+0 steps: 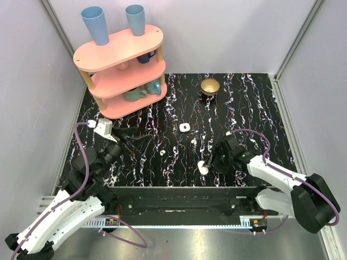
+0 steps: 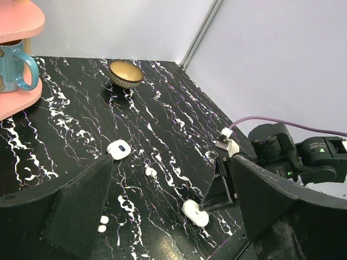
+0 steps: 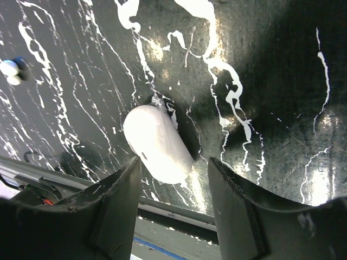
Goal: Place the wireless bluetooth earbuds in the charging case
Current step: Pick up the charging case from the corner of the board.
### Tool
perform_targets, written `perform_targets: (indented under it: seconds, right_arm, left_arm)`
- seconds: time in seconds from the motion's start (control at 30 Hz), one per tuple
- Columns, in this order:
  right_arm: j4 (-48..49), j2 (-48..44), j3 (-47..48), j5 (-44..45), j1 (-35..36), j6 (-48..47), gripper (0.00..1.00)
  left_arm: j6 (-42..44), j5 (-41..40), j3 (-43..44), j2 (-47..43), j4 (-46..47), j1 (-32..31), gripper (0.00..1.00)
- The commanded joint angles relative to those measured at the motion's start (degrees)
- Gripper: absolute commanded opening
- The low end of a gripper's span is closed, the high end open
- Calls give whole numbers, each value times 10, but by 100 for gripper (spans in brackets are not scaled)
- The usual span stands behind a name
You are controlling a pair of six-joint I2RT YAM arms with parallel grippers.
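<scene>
White and glossy, the charging case [image 1: 204, 167] lay on the black marbled table [image 1: 255, 108], lower centre-right of the overhead view and close to the table's near edge. It looked closed.

The right gripper [image 1: 210, 161] sat low over the case with its jaws about half apart, straddling one end. In the right wrist view the case lay at a slant between the fingers. It was touching or just beside the finger at the left of the frame, with a clear gap to the other. Nothing was clamped; the case rested on the table.

The first earbud [image 1: 193, 141] lay loose near the centre of the overhead view. The second earbud [image 1: 164, 153] lay to its left and a little lower. Both were apart from the case. A small white rounded piece with a dark spot [image 1: 185, 127] lay just above the first earbud.

The left gripper [image 1: 138, 145], left of centre, had its jaws spread wide and held nothing. It was clear of every white piece.

A gold bowl [image 1: 210, 86] stood upper centre-right. A pink tiered shelf [image 1: 122, 51] stood upper left, with two blue cups [image 1: 96, 24] on top.
</scene>
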Motion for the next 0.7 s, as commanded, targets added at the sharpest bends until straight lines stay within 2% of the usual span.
perform_targets:
  seconds: [0.0, 0.33, 0.43, 0.57, 0.6, 0.67]
  right_arm:
    - [26, 24, 1, -38, -3, -29, 59]
    - [96, 74, -18, -58, 6, -40, 55]
    - [104, 98, -13, -52, 20, -41, 46]
    - [104, 115, -6, -29, 42, -38, 42]
    - [105, 118, -1, -23, 50, -38, 36]
    - [106, 128, 8, -9, 73, -38, 34]
  left_arm:
    - [-1, -1, 4, 9, 22, -1, 95]
    - [-2, -1, 5, 11, 24, -2, 96]
    - [-3, 0, 5, 13, 25, -2, 96]
    - [-3, 2, 5, 14, 22, -2, 96]
    - [-3, 1, 4, 14, 22, -2, 96]
    - [-4, 2, 3, 15, 24, -1, 96]
